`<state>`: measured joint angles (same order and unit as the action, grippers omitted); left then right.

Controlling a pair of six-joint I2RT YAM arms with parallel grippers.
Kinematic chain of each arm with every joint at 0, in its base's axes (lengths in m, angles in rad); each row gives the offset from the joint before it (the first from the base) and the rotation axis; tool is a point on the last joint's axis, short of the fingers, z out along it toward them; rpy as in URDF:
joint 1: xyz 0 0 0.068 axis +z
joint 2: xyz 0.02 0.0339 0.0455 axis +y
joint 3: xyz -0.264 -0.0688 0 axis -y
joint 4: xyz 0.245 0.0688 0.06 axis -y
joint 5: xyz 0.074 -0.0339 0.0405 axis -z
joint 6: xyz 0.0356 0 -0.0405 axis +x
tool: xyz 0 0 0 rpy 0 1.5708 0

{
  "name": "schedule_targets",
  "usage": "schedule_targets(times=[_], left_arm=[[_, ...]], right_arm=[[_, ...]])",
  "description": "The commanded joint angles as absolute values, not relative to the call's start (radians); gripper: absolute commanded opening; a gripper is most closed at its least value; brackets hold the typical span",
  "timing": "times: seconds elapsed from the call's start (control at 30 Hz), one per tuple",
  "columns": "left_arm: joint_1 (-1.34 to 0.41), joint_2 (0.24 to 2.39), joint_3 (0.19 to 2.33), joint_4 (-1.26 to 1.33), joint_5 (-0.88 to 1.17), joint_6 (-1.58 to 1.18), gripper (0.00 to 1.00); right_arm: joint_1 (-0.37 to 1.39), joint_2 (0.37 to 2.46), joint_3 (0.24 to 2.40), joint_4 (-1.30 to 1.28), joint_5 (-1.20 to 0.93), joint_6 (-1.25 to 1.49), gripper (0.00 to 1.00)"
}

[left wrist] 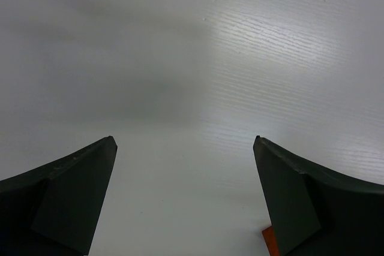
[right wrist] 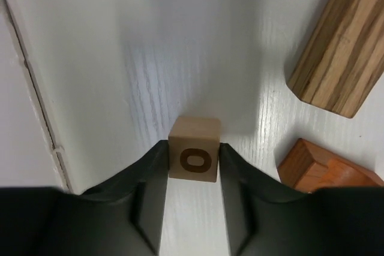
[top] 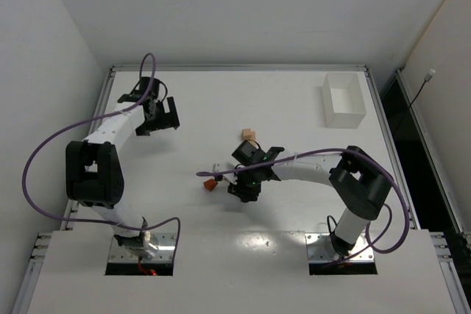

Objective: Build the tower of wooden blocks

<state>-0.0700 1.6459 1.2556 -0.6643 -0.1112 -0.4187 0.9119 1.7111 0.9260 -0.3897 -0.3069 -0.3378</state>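
Note:
Some blocks of the wood block tower stand together on the white table; the others lie loose. My right gripper (right wrist: 192,147) is shut on a light tan cube (right wrist: 193,150) marked with a dark "O", one finger pressed on each side; the cube rests on the table. In the top view this gripper (top: 243,186) sits mid-table, and the cube is hidden under it. Other tan blocks stand together just behind it and a reddish-brown block (top: 209,184) to its left. My left gripper (left wrist: 185,141) is wide open over bare table, far left at the back (top: 163,115).
A striped hexagonal wooden block (right wrist: 342,46) and a reddish-brown block (right wrist: 318,169) lie close to the right of the held cube. A white rectangular tray (top: 344,98) stands at the back right. An orange corner (left wrist: 269,241) shows beside the left gripper's right finger.

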Motion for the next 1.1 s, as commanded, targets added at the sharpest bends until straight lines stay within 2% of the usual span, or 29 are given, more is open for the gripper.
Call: schedule_targets(times=[0.0,0.03,0.07,0.1,0.3,0.43,0.57,0.8,1.07], left_arm=[[-0.051,1.649,1.295,-0.661,-0.107,-0.414,0.97],[-0.051,1.649,1.295,-0.661,-0.107,-0.414,0.97],[-0.051,1.649,1.295,-0.661,-0.107,-0.414,0.97],[-0.042,1.658,1.295,-0.661,-0.107,-0.414,0.97],[-0.041,1.622,1.292,-0.661,-0.121,-0.432,0.97],[-0.098,1.574,1.241,-0.652,-0.208,-0.483,0.97],[-0.133,1.563,1.210,-0.652,-0.256,-0.563,0.95],[-0.133,1.605,1.278,-0.652,-0.256,-0.562,0.95],[-0.133,1.626,1.276,-0.652,-0.245,-0.551,0.95]], right_arm=[[0.907,1.720,0.974,-0.371,-0.310,-0.330,0.30],[0.907,1.720,0.974,-0.371,-0.310,-0.330,0.25],[0.907,1.720,0.974,-0.371,-0.310,-0.330,0.08],[0.907,1.720,0.974,-0.371,-0.296,-0.330,0.00],[0.885,1.614,1.020,-0.362,-0.157,-0.204,0.00],[0.832,1.545,1.198,-0.465,-0.020,0.013,0.00],[0.813,1.522,1.281,-0.590,0.300,0.322,0.00],[0.743,1.548,1.314,-0.653,0.371,0.584,0.00],[0.673,1.699,1.419,-0.667,0.287,0.701,0.00]])
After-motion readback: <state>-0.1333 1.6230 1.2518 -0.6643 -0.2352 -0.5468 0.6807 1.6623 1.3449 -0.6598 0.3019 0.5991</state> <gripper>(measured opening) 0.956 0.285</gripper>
